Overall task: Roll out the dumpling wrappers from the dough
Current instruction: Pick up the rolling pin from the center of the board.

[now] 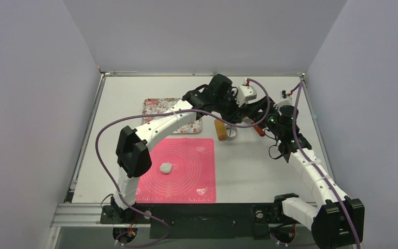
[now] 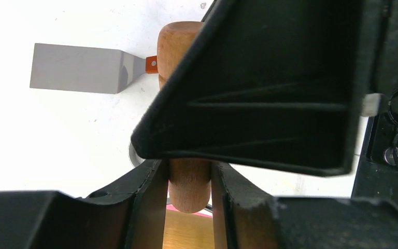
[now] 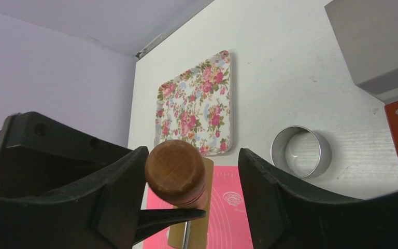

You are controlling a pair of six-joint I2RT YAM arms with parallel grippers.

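White and roughly round, the flat disc of dough [image 1: 166, 167] lies on the pink silicone mat printed with rings [image 1: 189, 179]. The mat sits at the near left of the pale desk [image 1: 249, 166]. The disc rests left of the mat's middle, close to the left arm's black elbow in the top view. It is well apart from both sets of jaws, which meet farther back and to the right, past the mat's far right corner.

There the left jaws stand narrow, clamped on the handle of the wooden rolling pin [image 2: 189, 181], with a finger pressed against each side. The right jaws stand wider around the rounded end of the pin's dark handle. One finger touches the wood, and the other is apart from it with a clear gap.

A square tray with a rose pattern [image 3: 197, 109] lies beyond the mat. A round metal ring cutter [image 3: 300, 153] sits on the desk between the tray and a steel-bladed spatula with an orange handle [image 2: 75, 68].
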